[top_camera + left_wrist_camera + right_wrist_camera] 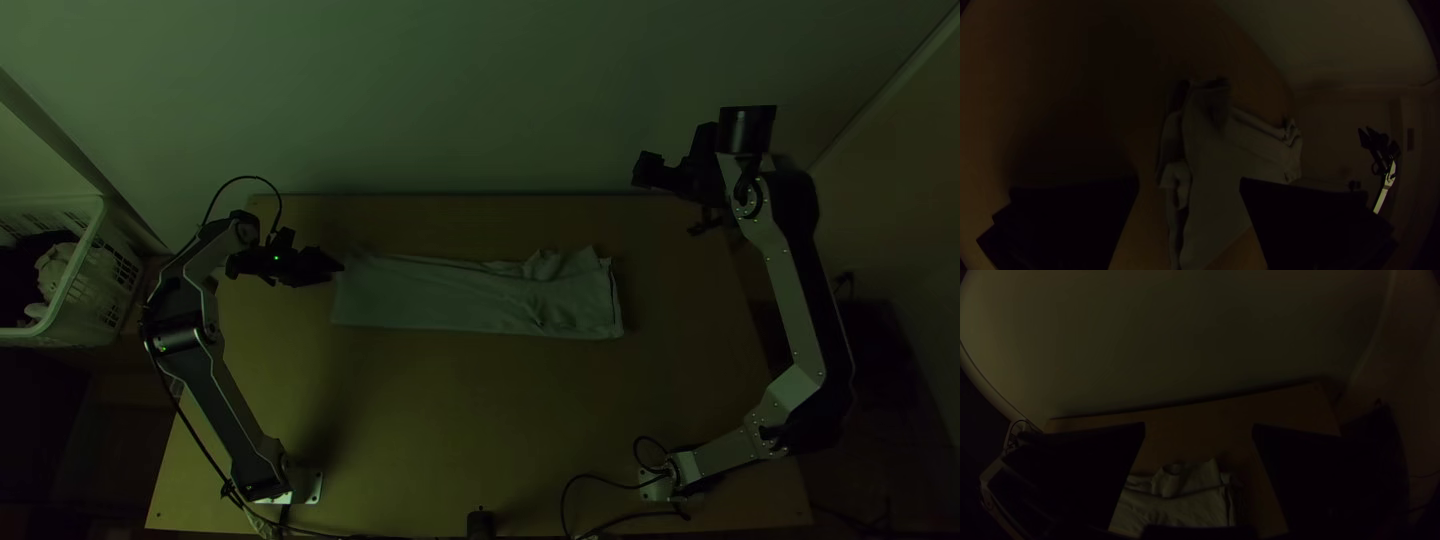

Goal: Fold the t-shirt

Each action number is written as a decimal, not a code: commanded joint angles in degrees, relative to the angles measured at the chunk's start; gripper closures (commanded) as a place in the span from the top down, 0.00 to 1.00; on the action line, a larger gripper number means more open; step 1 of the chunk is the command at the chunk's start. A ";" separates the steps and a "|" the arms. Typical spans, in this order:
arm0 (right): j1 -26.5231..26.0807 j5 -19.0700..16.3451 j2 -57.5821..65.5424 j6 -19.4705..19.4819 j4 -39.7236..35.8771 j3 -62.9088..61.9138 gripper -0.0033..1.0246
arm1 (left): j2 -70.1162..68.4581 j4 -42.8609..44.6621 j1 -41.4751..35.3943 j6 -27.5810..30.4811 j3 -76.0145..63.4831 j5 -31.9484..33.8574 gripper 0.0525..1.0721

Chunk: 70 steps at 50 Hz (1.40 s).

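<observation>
My left claw [336, 266] is nearer, just beside the left end of the t-shirt [440, 292], whose long axis runs away from it sideways across the far half of the worktop [450, 410]. The right claw [642, 170] hangs beyond the other end. I see both spread wide, gripping nothing. The pale cloth lies as a folded strip, rumpled toward its right end.
</observation>
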 commanded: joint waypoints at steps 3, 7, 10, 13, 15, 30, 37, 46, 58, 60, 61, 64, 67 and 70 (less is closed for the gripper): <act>0.52 0.39 -2.33 1.00 -0.55 -0.86 0.96 | -0.84 2.15 -5.49 -2.09 -6.30 -1.14 0.95; 0.52 0.39 -2.68 1.00 -0.55 -1.21 0.96 | -1.98 4.79 -8.30 -4.73 -8.24 -1.32 0.95; 0.61 0.39 -3.03 1.00 -0.55 -1.65 0.96 | -2.77 6.98 -10.14 -7.01 -9.38 -1.41 0.95; 0.87 0.39 -3.47 1.00 -0.55 -2.35 0.96 | -3.65 9.18 -11.90 -9.56 -10.43 -1.85 0.95; 0.96 0.39 -3.74 1.00 -0.55 -2.70 0.96 | -4.09 10.94 -12.87 -11.50 -11.05 -2.55 0.95; 2.28 0.39 -6.64 1.26 -0.46 -7.19 0.96 | -4.88 21.05 -17.35 -23.80 -13.25 -14.15 0.01; 2.36 0.39 -8.22 1.26 -0.37 -9.56 0.96 | -6.47 20.96 -17.09 -24.42 -14.74 -16.17 0.02; 2.36 0.39 -9.98 1.26 0.77 -13.08 0.96 | -11.83 19.73 -15.94 -22.48 -16.23 -20.92 0.02; 2.54 0.39 -10.77 1.35 2.26 -15.71 0.96 | -15.87 12.35 -10.49 -16.95 -12.63 -26.28 0.02; 2.54 0.39 -10.94 1.35 2.35 -16.15 0.96 | -16.05 10.50 -9.35 -15.80 -11.58 -27.51 0.02; 2.54 0.39 -11.12 1.35 2.53 -16.42 0.96 | -16.05 9.80 -8.65 -15.28 -11.14 -28.13 0.02; 2.54 0.39 -11.47 1.26 2.97 -17.29 0.96 | -16.05 7.95 -6.63 -13.34 -10.08 -29.88 0.02; 2.54 0.39 -12.00 1.08 3.67 -18.44 0.96 | -16.05 6.63 -4.43 -11.76 -8.85 -32.43 0.02; 2.45 0.39 -12.61 1.00 4.46 -19.40 0.96 | -16.05 5.23 -1.97 -9.83 -7.62 -33.31 0.02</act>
